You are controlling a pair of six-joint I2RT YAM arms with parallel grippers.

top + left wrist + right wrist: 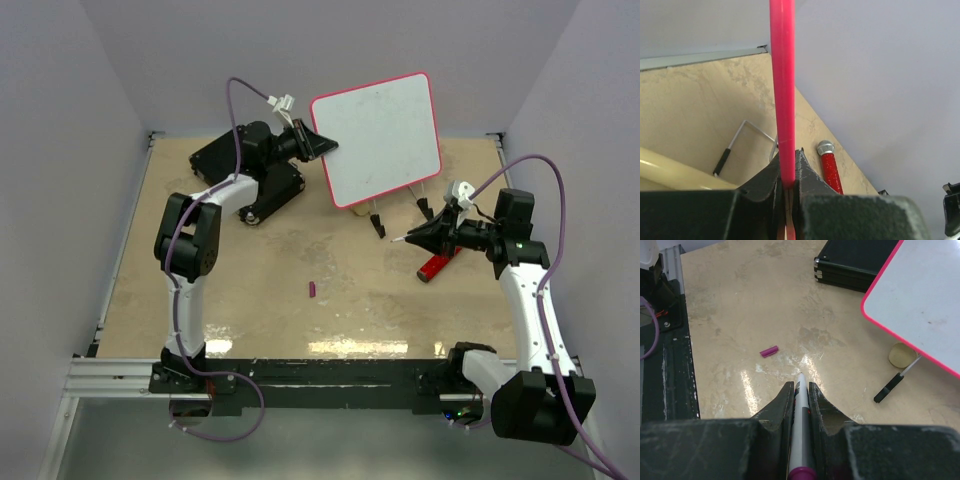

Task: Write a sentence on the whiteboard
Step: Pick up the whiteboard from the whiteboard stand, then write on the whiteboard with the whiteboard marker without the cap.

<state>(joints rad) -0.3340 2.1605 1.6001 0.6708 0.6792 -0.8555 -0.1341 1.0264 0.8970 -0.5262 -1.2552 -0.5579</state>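
Note:
The whiteboard (380, 135), white with a pink-red rim, is held tilted in the air over the back of the table. My left gripper (322, 143) is shut on its left edge. In the left wrist view the pink rim (782, 90) runs straight up from between the left gripper (788, 167) pads. My right gripper (410, 238) is shut on a white marker (800, 410) with a purple end, its bare tip pointing left, below and in front of the board (920, 305). No sentence is in view on the board, only faint smudges.
A purple marker cap (312, 290) lies mid-table. A black hard case (250, 170) sits at the back left under the left arm. A red glitter microphone (437, 265) lies under the right gripper. A tan disc (902, 356) sits beneath the board.

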